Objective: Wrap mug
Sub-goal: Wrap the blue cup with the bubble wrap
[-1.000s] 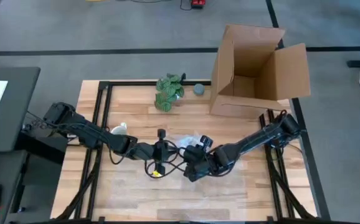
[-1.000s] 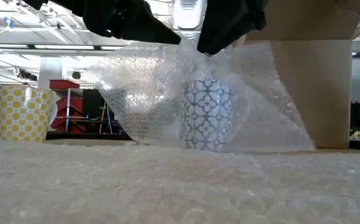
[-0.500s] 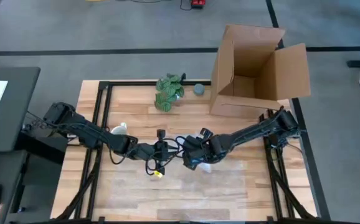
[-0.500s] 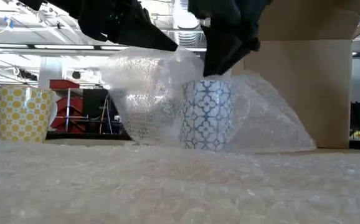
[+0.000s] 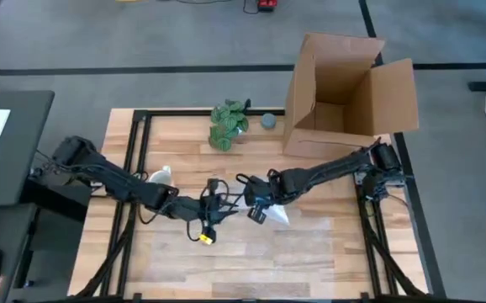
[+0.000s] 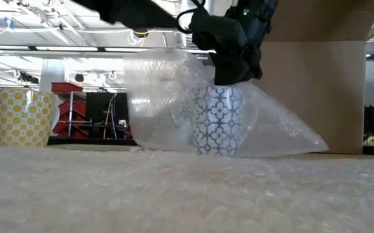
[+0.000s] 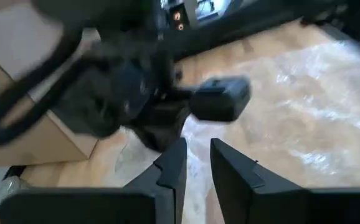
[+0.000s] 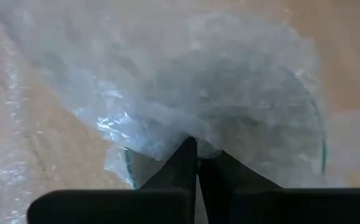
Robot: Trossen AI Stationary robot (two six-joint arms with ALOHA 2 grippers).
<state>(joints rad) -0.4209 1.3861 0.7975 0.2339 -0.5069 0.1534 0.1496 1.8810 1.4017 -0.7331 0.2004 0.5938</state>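
Right pincer (image 6: pixel 229 76) pinches limp, slippery bubble wrap (image 6: pixel 167 97) directly above the rigid, breakable mug (image 6: pixel 217 128); left pincer (image 7: pixel 195 163) beside it stands narrowly parted, holding nothing.

- My table (image 5: pixel 335 261) is pale wood in planks, matt.
- The bubble wrap (image 6: pixel 161 97) is clear plastic, crinkled, catching glossy highlights.
- The mug (image 6: pixel 217 129) under it looks like glazed white ceramic with a blue pattern.
- The box (image 5: pixel 344 84) at the far right is plain brown cardboard, dull.
- My right gripper (image 8: pixel 197 163) has matt black fingers pinching the film.
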